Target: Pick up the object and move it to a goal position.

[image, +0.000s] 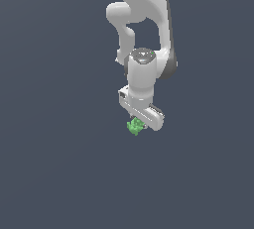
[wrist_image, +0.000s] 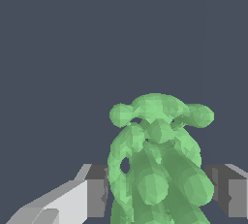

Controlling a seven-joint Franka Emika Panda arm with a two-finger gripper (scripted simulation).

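The object [image: 134, 126] is a small bright green lumpy thing, showing just under the white gripper [image: 139, 123] in the exterior view. In the wrist view the object [wrist_image: 155, 165] fills the space between the two grey fingertips [wrist_image: 97, 189], which press against its sides. The gripper [wrist_image: 162, 191] is shut on the object. Its lower part is cut off by the frame edge in the wrist view, and the gripper body hides part of it in the exterior view.
The white arm [image: 146, 29] comes down from the top of the exterior view. Everything around it is a flat dark grey-blue surface [image: 54, 173] with no other objects or edges showing.
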